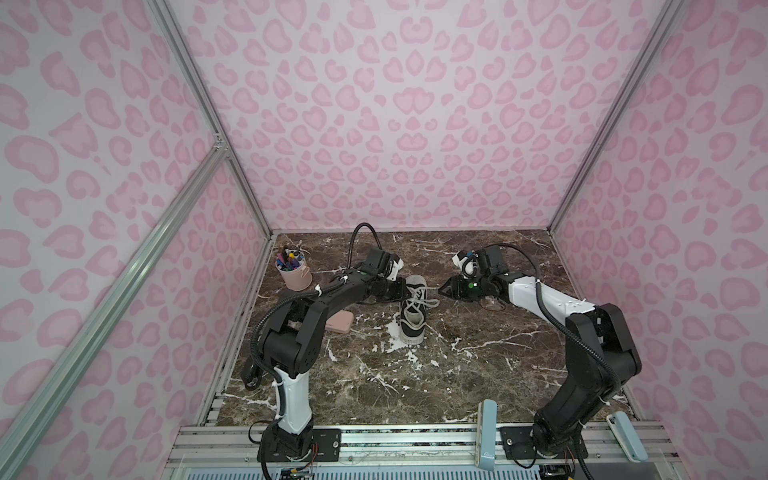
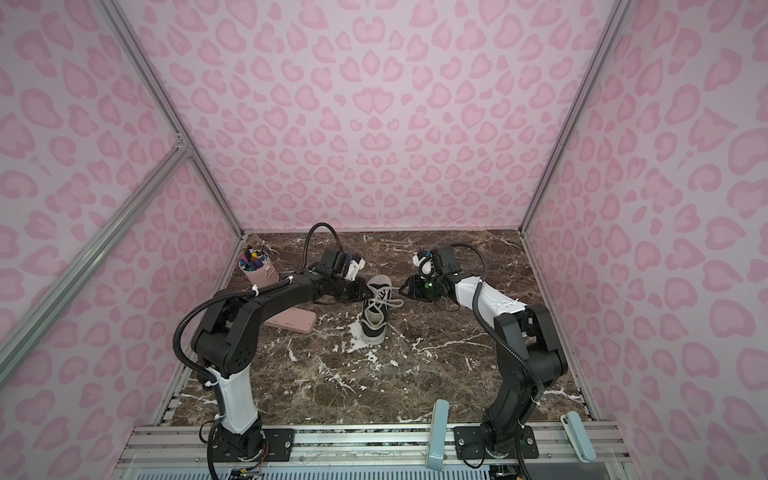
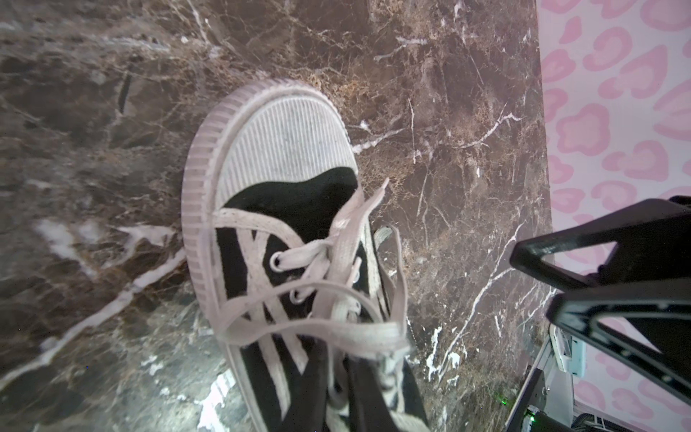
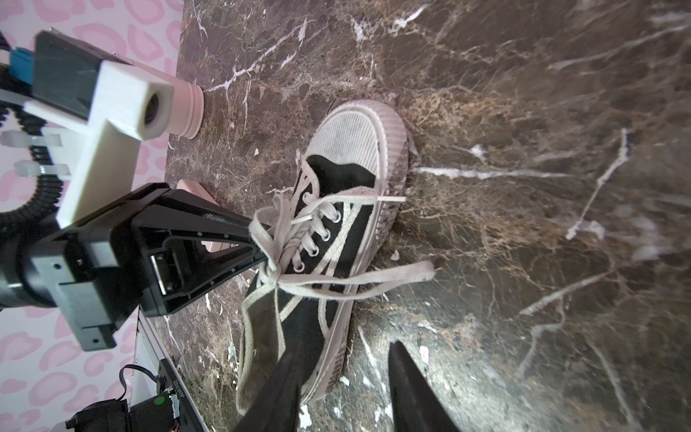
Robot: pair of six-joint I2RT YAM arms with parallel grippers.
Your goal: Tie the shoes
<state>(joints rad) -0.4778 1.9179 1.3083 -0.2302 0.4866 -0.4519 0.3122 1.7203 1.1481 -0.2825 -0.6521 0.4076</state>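
So the shoe sits upright on its sole around the middle of the marble table, toe toward the back wall and heel toward the arm bases, right between the two grippers. The laces are crossed into what looks like a first knot over the top eyelets. It's pretty sloppy though: slack loops hang around the opening, and one free end trails off over the side onto the table. I'd call this maybe halfway, since there's a base knot of sorts but no snug, tidy bow that I can make out. The left gripper has its jaws pinched nearly together right at the knot, and from the right wrist view it seems to have a lace loop caught at the tip. The right gripper is just beside the shoe on the other side, fingers parted a fair bit with nothing in them. What's left, I think, is grabbing that loose end, forming the bow and pulling it tight. The pink case and pen cup are off to the left, not involved.
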